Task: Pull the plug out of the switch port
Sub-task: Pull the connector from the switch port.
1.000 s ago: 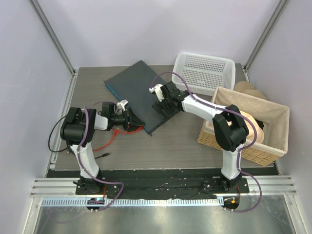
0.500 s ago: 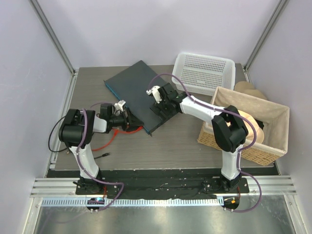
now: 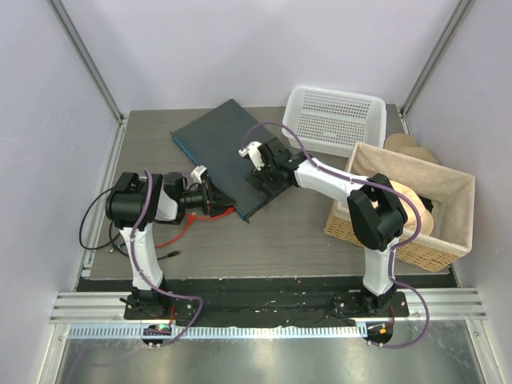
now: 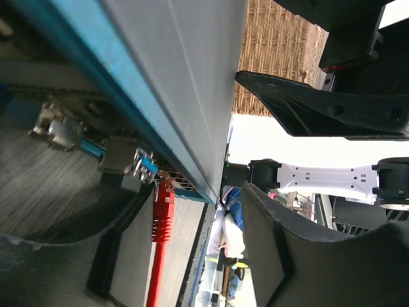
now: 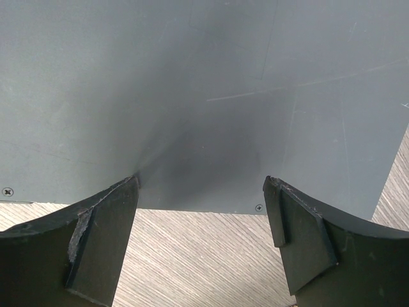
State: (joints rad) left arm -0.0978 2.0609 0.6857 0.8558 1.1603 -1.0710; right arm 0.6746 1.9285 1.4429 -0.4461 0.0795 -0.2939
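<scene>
The switch (image 3: 224, 152) lies flat and slanted on the table, its bluish front edge (image 4: 121, 109) facing my left arm. A red plug (image 4: 163, 211) sits in a port on that edge, and its red cable (image 3: 172, 238) trails toward the near left. My left gripper (image 3: 212, 200) is at the front edge, open, with the plug between its fingers (image 4: 300, 256) and nearer the lower-left one. My right gripper (image 5: 201, 192) is open, its fingertips (image 5: 102, 230) resting on the switch's grey top (image 5: 204, 96) at the near edge.
A white perforated basket (image 3: 336, 120) stands behind the switch on the right. A cloth-lined wicker basket (image 3: 408, 208) sits at the right side. A thin black cable (image 3: 96, 236) loops by the left arm. Purple walls and metal posts enclose the table.
The left arm's upper links have swung a little to the right while its gripper stays at the switch's front edge. The right gripper has edged slightly left on the switch.
</scene>
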